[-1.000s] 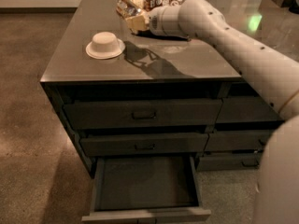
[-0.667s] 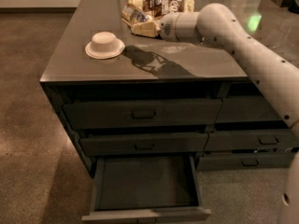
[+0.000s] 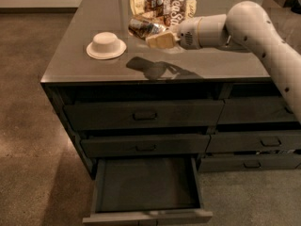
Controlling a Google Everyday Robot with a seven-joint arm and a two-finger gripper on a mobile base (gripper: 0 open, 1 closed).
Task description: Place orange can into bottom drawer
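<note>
The orange can [image 3: 142,26], orange-brown with silver ends, is tilted in my gripper [image 3: 155,36], which is shut on it and holds it a little above the grey tabletop [image 3: 84,67], just in front of the snack bag. One cream fingertip [image 3: 161,40] shows below the can. My white arm [image 3: 254,27] reaches in from the right. The bottom drawer [image 3: 146,187] of the left stack is pulled out and stands open, with nothing in it, well below and in front of the gripper.
A white bowl [image 3: 106,45] lies upside down on the tabletop to the left of the gripper. A brown-and-cream snack bag [image 3: 164,4] lies behind it. The two upper left drawers [image 3: 143,114] are shut, as are the right-stack drawers [image 3: 256,140].
My gripper has pulled back to the right and towards the front of the table, and the can has come with it, away from the snack bag.
</note>
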